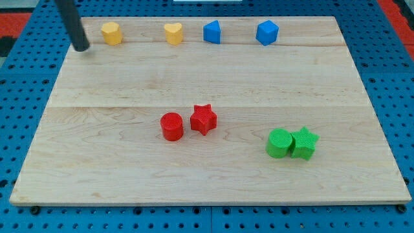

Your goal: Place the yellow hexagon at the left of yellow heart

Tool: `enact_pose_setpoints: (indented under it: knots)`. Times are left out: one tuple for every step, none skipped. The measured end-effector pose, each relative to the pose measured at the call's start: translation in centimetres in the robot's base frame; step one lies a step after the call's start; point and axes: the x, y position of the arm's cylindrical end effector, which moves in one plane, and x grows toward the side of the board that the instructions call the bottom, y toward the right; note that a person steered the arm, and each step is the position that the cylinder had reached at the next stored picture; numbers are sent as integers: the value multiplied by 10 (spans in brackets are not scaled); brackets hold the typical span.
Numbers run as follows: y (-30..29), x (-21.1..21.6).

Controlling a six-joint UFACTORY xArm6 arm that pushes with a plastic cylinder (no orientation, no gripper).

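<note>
The yellow hexagon [111, 32] sits near the board's top edge, at the view's upper left. The yellow heart [173, 33] sits to its right on the same line, about a hundred pixels away. My tip [81, 48] is at the board's upper left corner, just left of the yellow hexagon and a little below it, with a small gap between them. The dark rod rises from it up and to the left, out of the view's top.
A blue triangle and a blue cube [266, 32] lie right of the heart along the top edge. A red cylinder [171, 126] and a red star [203, 119] sit mid-board. A green cylinder [279, 143] and a green star [304, 143] touch at lower right.
</note>
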Motion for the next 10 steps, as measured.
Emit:
enact_pose_setpoints:
  knots:
    - [-7, -26]
    - [37, -30]
    - [53, -33]
    - [61, -35]
    - [88, -35]
    - [108, -35]
    - [108, -35]
    - [107, -31]
    - [108, 29]
    - [124, 77]
